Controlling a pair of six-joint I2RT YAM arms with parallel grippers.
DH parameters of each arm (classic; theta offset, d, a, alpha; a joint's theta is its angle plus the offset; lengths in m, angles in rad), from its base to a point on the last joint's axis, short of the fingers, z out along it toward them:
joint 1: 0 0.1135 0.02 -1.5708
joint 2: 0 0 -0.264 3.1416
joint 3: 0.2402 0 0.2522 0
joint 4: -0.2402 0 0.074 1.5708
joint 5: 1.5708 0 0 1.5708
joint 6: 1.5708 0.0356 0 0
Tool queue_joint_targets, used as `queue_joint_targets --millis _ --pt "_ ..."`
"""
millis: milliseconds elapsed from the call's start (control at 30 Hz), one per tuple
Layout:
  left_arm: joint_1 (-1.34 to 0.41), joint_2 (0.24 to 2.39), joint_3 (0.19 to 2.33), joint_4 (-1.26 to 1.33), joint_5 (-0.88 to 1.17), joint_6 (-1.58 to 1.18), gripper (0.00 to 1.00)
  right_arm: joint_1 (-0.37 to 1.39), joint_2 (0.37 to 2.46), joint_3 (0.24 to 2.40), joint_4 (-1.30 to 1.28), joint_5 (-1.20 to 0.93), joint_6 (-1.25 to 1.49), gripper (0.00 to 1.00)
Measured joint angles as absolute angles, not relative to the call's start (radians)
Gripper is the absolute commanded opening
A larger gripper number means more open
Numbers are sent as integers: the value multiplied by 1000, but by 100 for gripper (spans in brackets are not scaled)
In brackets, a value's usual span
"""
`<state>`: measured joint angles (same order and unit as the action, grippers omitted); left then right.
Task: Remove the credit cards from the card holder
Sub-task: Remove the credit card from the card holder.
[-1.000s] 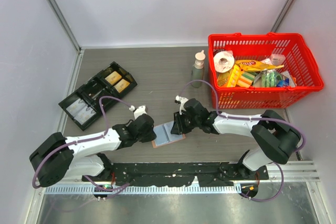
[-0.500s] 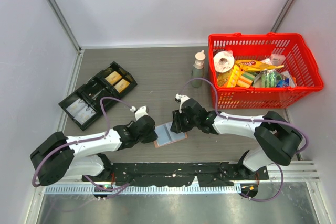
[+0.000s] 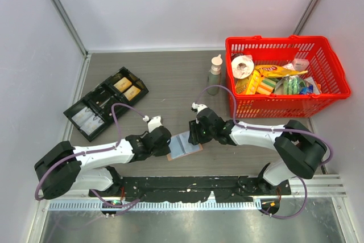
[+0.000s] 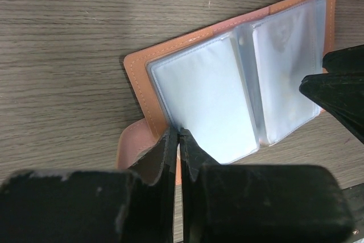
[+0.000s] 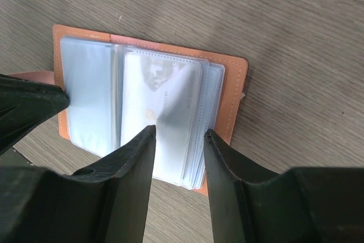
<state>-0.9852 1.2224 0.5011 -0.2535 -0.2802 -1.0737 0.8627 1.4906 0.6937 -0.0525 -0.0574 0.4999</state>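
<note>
Left hand (image 4: 178, 136) is pinched almost completely shut, and its tips look like they've nipped the tan edge of the card holder (image 4: 140, 65), right where the cover meets the clear sleeves. The little strap tab (image 4: 133, 143) pokes out just to the side of those tips. The holder lies flat and wide open on the tabletop (image 3: 170, 78), between the two hands, with its pale plastic pockets fanned out ahead of the left hand's fingers. Right hand (image 5: 179, 135) sits about half open, not gripping anything. Its two fingers (image 5: 136, 157) straddle the near edge of the sleeve stack, one tip over the middle of the top pocket, the other by the stack's outer edge. Whether they actually touch the plastic, I can't tell. The credit cards (image 5: 162, 98) are all tucked in the sleeves directly in front of the right hand. The top one is whitish with faint marks showing through the plastic. From the left wrist camera you can see the right hand's dark fingertip at the far side of the holder, just over the outer sleeve. In the overhead shot the black compartment tray (image 3: 105, 103) is well off beyond the left hand. The red basket (image 3: 284, 106) and a small bottle (image 3: 214, 75) sit past the right hand, well apart from the holder.
</note>
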Motion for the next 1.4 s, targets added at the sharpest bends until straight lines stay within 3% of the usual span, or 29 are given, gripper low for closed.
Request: queue_joint_targets --millis 400,567,767,1000,1133,1233,1400 --pt "-989 1231 501 -235 -276 -1082 4 862 1499 694 -39 -121 500 34" --pt "-989 1235 501 -226 -270 -1092 4 862 1481 699 -32 -156 501 43" --pt "-989 1235 498 -218 -269 -1094 4 880 1426 744 -25 -226 500 43" --pt "-990 1215 473 -191 -270 -1109 4 896 1421 767 -28 -237 491 32" --pt "-991 1196 454 -179 -270 -1123 4 896 1421 764 -48 -194 478 30" --pt "-992 1188 446 -174 -269 -1127 4 895 1421 759 -50 -191 473 32" --pt "-993 1169 427 -161 -269 -1146 5 896 1439 755 1 -276 473 43"
